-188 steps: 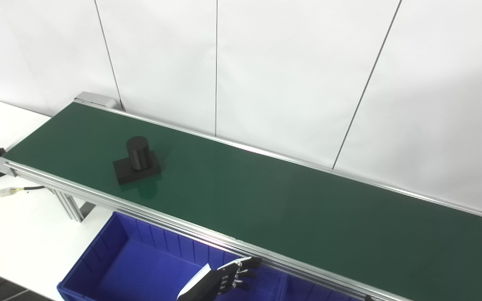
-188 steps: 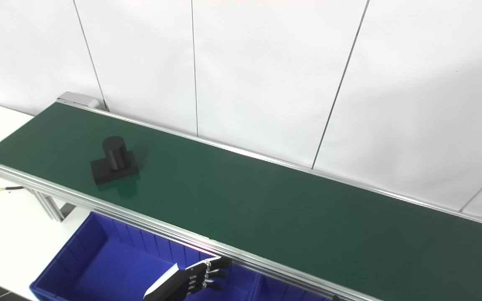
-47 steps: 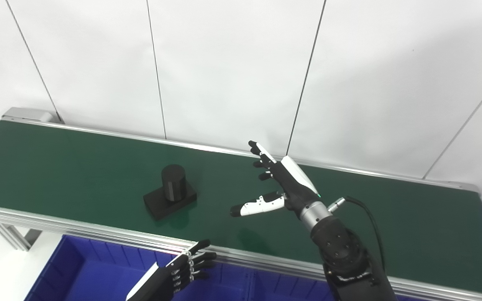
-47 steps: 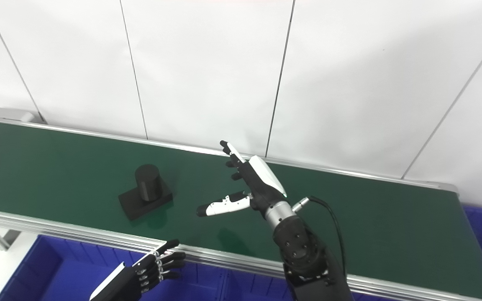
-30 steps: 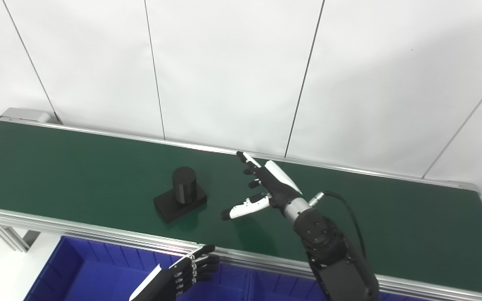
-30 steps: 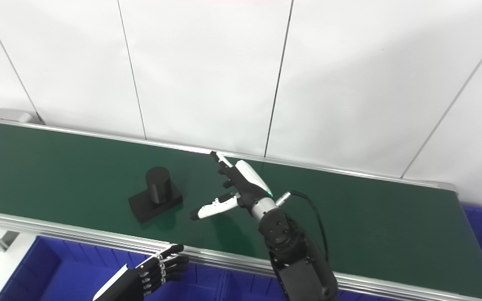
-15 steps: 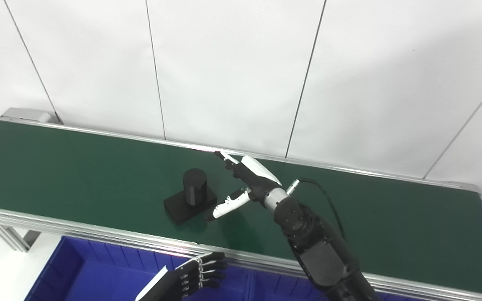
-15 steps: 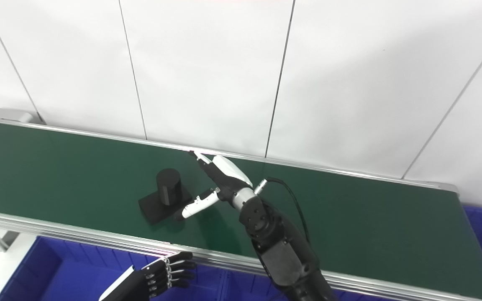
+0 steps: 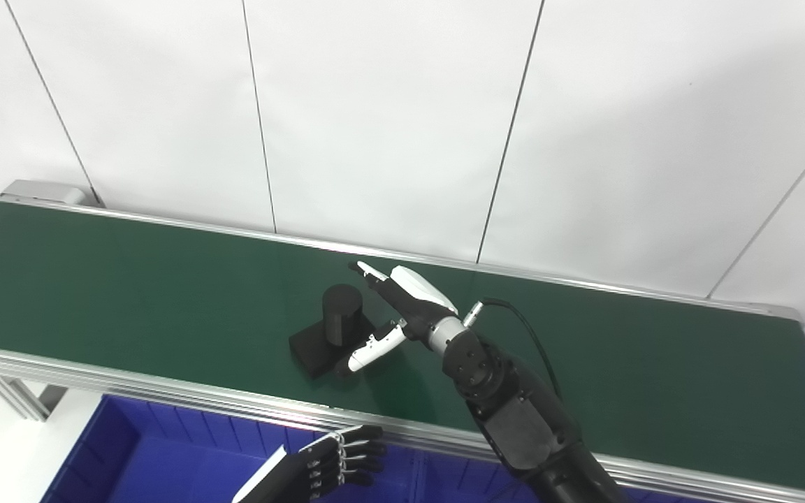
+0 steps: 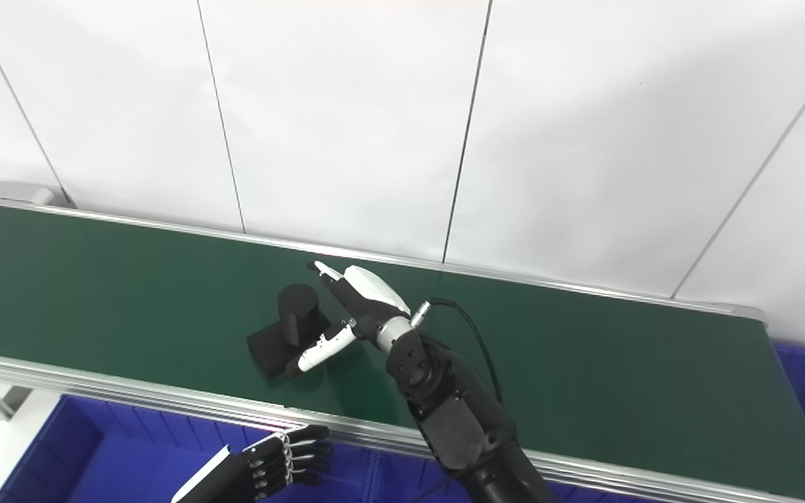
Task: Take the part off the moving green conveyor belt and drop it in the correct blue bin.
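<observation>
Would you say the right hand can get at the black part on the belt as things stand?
Probably yes: the right hand is open right beside the black part, nothing lies between them.

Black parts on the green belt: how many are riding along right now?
1. The black part, a cylinder on a flat base, sits mid-belt on the green conveyor belt, with the open right hand right beside it. The arm could hide something behind.

Matt black part [image 9: 329, 330]; matt green belt [image 9: 130, 293]; glossy blue plastic bin [image 9: 137, 461]
</observation>
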Tool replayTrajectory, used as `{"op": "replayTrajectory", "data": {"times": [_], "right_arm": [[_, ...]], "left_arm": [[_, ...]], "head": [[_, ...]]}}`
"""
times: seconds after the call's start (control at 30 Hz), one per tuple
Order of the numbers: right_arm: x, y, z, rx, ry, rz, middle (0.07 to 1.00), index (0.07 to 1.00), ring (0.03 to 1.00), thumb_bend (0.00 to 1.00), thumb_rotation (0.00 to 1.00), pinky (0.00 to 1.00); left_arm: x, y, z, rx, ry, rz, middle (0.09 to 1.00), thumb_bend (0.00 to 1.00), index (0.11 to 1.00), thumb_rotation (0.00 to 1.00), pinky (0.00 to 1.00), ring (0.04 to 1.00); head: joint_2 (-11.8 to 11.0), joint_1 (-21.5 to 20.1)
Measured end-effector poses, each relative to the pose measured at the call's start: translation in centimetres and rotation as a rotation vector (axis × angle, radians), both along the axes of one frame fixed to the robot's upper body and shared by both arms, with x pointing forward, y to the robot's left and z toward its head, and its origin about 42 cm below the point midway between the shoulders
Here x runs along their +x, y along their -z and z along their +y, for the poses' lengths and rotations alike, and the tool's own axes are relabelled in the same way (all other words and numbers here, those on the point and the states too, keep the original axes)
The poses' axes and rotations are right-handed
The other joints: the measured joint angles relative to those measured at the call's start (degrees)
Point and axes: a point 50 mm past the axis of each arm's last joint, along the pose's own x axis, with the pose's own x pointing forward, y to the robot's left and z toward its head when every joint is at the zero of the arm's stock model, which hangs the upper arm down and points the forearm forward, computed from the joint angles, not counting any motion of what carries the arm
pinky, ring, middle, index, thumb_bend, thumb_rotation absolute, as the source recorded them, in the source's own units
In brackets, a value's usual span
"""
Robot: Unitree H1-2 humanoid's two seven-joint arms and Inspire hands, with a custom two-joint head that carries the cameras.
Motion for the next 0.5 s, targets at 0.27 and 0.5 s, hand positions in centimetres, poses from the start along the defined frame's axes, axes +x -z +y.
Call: {"op": "replayTrajectory", "data": {"times": [0.27,0.5], "right_arm": [[0.1,2.1,0.3,0.006,0.048,0.005,0.926,0.948,0.890,0.92,0.28,0.82],[0.3,3.5,0.5,0.070,0.110,-0.003,0.784,0.814,0.717,0.69,0.25,0.63]], "left_arm": [[-0.2,-0.4,-0.6,-0.015,0.002,0.002,0.808,0.78,0.838,0.04,0.76,0.787],[-0.3,-0.4,-0.7,-0.019,0.002,0.013,0.807,0.77,0.841,0.03,0.76,0.780]], "head": [[0.2,0.3],[0.4,0.4]]}}
